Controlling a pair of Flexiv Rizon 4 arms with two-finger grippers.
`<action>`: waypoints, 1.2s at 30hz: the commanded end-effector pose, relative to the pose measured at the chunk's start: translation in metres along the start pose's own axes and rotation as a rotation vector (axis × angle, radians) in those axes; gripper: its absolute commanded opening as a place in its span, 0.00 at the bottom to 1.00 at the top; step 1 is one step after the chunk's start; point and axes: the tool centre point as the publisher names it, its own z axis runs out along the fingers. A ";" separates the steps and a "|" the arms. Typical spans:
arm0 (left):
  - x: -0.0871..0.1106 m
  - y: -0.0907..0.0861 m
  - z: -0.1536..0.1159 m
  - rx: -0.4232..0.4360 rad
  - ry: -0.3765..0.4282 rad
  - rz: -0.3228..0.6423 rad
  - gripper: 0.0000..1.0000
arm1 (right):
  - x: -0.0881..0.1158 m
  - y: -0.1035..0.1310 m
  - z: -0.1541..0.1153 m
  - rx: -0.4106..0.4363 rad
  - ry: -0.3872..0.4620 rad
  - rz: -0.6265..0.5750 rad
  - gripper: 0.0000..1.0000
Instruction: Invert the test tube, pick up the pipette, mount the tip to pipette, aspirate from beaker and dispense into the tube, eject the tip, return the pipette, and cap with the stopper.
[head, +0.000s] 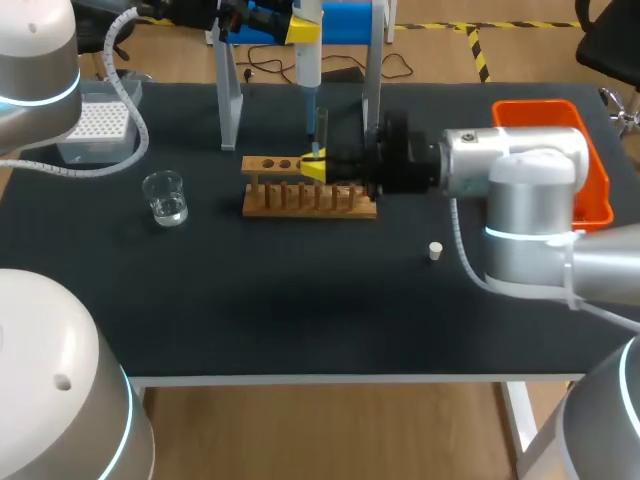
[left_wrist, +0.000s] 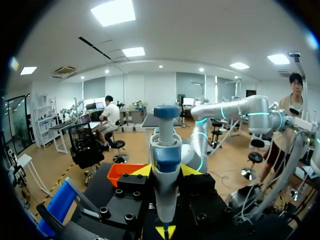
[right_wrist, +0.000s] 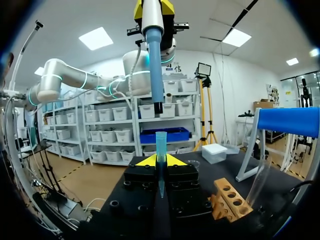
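Tip-mounting step. Our left claw (left_wrist: 166, 172) grasps pipette (right_wrist: 155, 60); right claw (right_wrist: 161, 161) grips pipette tip (right_wrist: 161, 141) upright, just under nozzle, still apart. Next, we judge: align, press together.

The table (head: 300, 320) looks matt, rack (head: 310, 200) bare wood, beaker (head: 165, 197) clear glass, bin (head: 592, 185) glossy plastic.

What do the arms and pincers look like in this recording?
The left arm and right arm are rounded silver-grey shells with glowing cyan joint rings; white cables trail along them. The left pincer and right pincer are black bolted blocks with bright yellow fingertips.
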 end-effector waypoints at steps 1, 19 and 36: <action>0.000 -0.001 -0.001 -0.003 0.001 -0.001 0.00 | -0.002 0.002 0.005 -0.006 -0.004 -0.002 0.00; 0.000 -0.001 -0.001 -0.003 0.001 -0.001 0.00 | 0.006 0.011 0.001 -0.027 -0.010 0.006 0.00; 0.000 -0.001 -0.001 -0.003 0.001 -0.001 0.00 | 0.006 0.019 0.006 -0.021 0.007 -0.006 0.00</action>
